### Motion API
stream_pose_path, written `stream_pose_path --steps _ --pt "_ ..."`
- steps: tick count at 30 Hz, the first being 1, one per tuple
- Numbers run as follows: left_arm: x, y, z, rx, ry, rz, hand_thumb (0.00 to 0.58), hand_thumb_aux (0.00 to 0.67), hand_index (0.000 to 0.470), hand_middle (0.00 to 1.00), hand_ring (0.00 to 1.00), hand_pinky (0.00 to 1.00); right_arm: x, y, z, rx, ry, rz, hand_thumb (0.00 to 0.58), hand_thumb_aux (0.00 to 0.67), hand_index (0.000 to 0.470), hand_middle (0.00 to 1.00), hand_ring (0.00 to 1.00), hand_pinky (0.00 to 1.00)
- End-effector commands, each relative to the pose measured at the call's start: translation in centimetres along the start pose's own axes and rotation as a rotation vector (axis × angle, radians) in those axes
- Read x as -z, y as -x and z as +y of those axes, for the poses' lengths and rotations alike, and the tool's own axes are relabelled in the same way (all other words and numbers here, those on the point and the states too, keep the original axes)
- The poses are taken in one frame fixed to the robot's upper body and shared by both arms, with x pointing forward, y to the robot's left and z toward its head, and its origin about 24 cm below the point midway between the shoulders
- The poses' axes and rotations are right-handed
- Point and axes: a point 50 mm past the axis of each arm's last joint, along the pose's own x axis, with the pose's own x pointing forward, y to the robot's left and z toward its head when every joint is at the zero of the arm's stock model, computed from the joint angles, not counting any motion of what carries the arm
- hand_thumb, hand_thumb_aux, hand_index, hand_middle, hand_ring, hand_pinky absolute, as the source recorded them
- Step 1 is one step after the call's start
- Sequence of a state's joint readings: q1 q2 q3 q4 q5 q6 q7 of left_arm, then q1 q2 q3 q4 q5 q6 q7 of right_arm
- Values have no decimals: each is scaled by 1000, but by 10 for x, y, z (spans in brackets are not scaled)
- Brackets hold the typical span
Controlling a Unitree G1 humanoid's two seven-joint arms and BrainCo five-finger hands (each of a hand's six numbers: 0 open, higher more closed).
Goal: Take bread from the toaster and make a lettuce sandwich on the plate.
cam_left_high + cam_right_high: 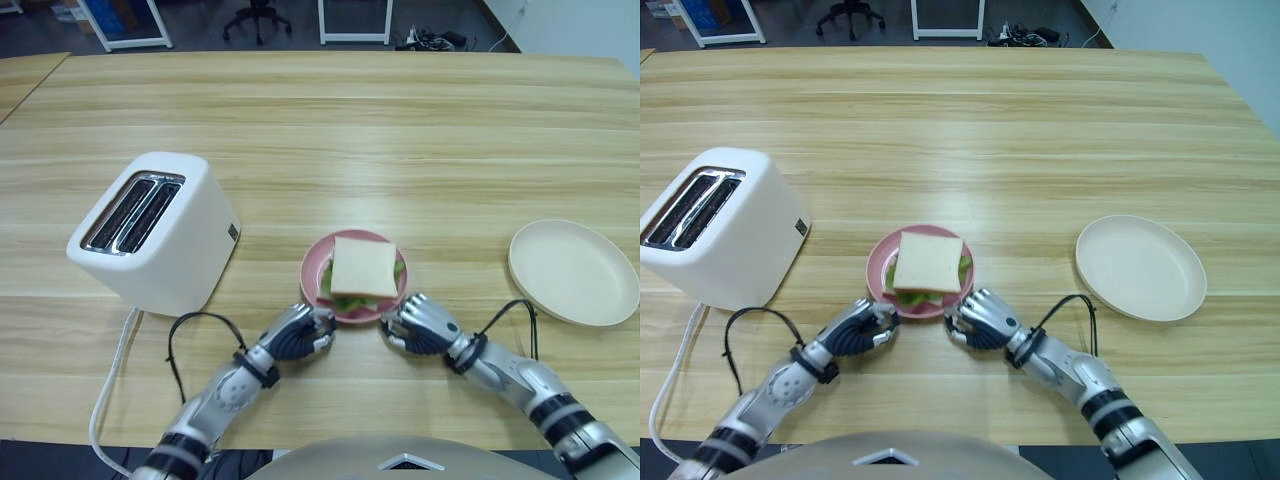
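Assembled sandwich at the near centre of the counter [420,140]. A square slice of white bread [364,266] lies flat on top, with green lettuce [326,287] showing beneath its left and right edges; anything under the lettuce is mostly hidden by the top slice. The sandwich rests on a small round pink plate [311,266], whose rim shows all around it. The left hand [300,333] is moving just over the counter at the near-left edge of the pink plate, fingers curled inward with nothing held in them; the right hand [420,322] moves likewise at the near-right edge, fingers curled and holding nothing. Whether either hand's fingertips actually touch the rim cannot be told. A thin black cable [190,330] loops out from the left wrist, and a similar one arches over the right wrist. To the left of the plate, and apart from it, stands a white two-slot toaster [170,250], set at an angle with its slots facing up; its white cord [108,385] trails from the near side toward the counter's front edge. To the right, well apart from the sandwich, lies a larger cream plate [572,272]. The counter itself is light wood with the grain running left to right.
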State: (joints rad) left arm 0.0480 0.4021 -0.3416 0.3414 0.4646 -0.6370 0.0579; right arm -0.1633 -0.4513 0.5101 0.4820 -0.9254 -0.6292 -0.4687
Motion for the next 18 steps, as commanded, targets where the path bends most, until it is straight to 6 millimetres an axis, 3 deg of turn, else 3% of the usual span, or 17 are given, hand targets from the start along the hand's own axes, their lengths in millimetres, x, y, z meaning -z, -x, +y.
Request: stream_pose_path --steps 1,6,11,15,16,17,18 --pt "29 -23 -9 9 -6 167 580 670 470 1000 1000 1000 19 -14 21 -24 -3 163 580 670 470 1000 1000 1000" --pt "43 -48 -8 -66 -5 252 580 670 470 1000 1000 1000 35 -36 23 12 -58 296 580 670 470 1000 1000 1000" --pt "51 -46 -8 -110 -8 283 580 670 470 1000 1000 1000 36 -38 24 40 -124 323 580 670 470 1000 1000 1000" --pt "36 -47 2 -251 103 134 580 670 470 1000 1000 1000 34 -40 14 149 -154 277 580 670 470 1000 1000 1000" --pt "28 -46 5 -303 156 59 580 670 470 886 886 886 31 -41 9 226 -181 256 576 617 433 1000 1000 1000" --pt "20 -43 8 -348 199 -18 427 326 229 12 12 12 29 -42 2 307 -210 229 392 289 203 341 341 341" --pt "11 -40 11 -396 235 -97 0 0 0 0 0 0 26 -41 -7 401 -245 200 0 0 0 0 0 0"
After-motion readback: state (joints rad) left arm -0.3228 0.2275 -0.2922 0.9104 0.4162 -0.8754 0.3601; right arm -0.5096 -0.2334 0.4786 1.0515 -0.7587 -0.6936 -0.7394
